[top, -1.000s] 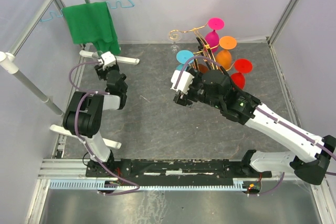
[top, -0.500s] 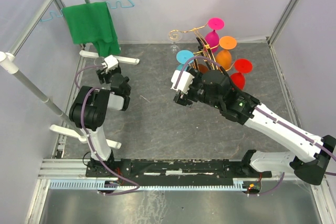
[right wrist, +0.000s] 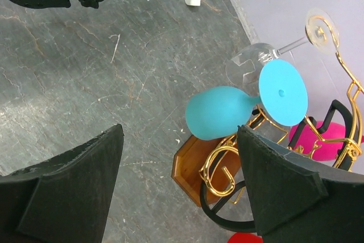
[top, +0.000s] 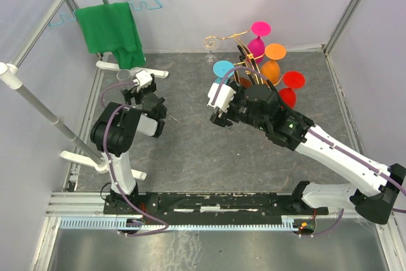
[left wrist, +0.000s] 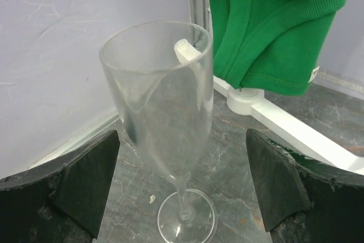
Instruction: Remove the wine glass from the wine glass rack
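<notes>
Left pincer, spread, has just opened around the clear wine glass, now standing upright and free near the far-left corner of the bench, well apart from the wine glass rack; right pincer spread beside that rack; removal judged done.

From above, the right arm covers the base and lower wires of the wine glass rack. In the right wrist view the rack runs off the right edge, and a red glass is only a sliver. The left wrist view crops the green cloth at the top.
</notes>
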`<state>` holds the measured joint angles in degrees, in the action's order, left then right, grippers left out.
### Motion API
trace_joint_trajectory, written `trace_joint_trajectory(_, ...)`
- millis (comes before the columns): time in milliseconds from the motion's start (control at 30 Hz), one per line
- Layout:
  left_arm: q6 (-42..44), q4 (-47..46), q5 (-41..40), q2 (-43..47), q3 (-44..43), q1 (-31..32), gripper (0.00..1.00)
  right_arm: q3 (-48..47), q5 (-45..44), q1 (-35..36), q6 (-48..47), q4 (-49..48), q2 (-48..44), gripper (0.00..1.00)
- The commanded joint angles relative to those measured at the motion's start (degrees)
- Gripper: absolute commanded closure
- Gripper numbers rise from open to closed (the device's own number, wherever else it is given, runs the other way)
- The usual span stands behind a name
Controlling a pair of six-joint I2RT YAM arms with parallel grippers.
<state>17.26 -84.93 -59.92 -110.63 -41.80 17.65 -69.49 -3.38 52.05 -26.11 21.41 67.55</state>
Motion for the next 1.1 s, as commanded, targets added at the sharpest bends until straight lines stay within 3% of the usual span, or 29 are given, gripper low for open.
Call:
trace_joint_trajectory(0,0.3,1.7,-1.6,5.5,0.9,1.7,0.0,-2.0,-0.8,-0.5,3.4,-1.5,-0.8,0.11)
trace_joint_trajectory(233,-6.1,17.0,-3.9,13.9,1.0,2.6,0.01,-6.3,-6.2,-1.0,7.8,2.5,-1.2,0.1)
trace_joint_trajectory(400,-7.8,26.0,-10.9,21.6,2.3,5.6,0.01,-7.8,-6.3,-3.7,16.1,4.4,-2.7,0.11)
trace_joint_trajectory(467,-11.1,33.3,-13.1,25.9,2.4,7.4,0.01,-10.3,-6.0,-6.1,20.3,7.8,-1.6,0.15)
trace_joint_trajectory(533,-19.1,49.0,-14.7,30.8,0.9,8.8,0.01,-15.0,-5.4,-8.8,24.8,12.3,0.9,0.2)
trace_joint_trajectory(600,-34.6,67.6,-12.8,36.1,-2.5,9.1,0.01,-19.2,-3.7,-11.1,28.5,16.3,4.1,0.23)
trace_joint_trajectory(667,-42.8,80.8,-10.1,39.9,-5.1,9.2,0.01,-22.3,-1.8,-13.3,33.7,18.3,7.2,0.28)
trace_joint_trajectory(833,-47.2,93.8,-0.4,48.0,-8.4,10.3,0.01,-27.7,4.7,-18.7,45.2,20.0,12.8,0.4)
trace_joint_trajectory(967,-49.3,103.2,7.6,52.0,-11.8,10.4,0.01,-29.2,9.7,-21.7,52.6,19.2,16.7,0.43)
trace_joint_trajectory(1067,-48.0,105.2,11.4,54.6,-13.2,10.4,0.01,-27.5,9.3,-22.7,55.9,17.2,17.2,0.43)
